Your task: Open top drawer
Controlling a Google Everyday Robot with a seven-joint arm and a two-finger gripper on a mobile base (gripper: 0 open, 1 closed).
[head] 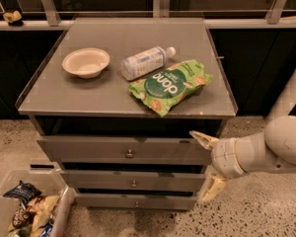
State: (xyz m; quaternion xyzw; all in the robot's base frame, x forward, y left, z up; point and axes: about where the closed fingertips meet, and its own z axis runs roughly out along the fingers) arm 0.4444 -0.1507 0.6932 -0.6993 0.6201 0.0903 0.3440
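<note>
The top drawer [89, 148] is a wide grey front panel under the cabinet top, with a small round metal knob [129, 154] at its centre and a small notch in its upper edge. It looks shut or nearly so. My gripper [206, 164] is at the drawer's right end, open, with one pale fingertip [197, 138] level with the top drawer's front and the other lower, by the second drawer. It holds nothing and is well to the right of the knob.
Two shorter drawers [133, 181] sit below. On the cabinet top [54, 93] lie a beige bowl [86, 61], a plastic bottle [145, 61] and a green snack bag [168, 84]. A bin of snack packets [29, 211] stands on the floor at lower left.
</note>
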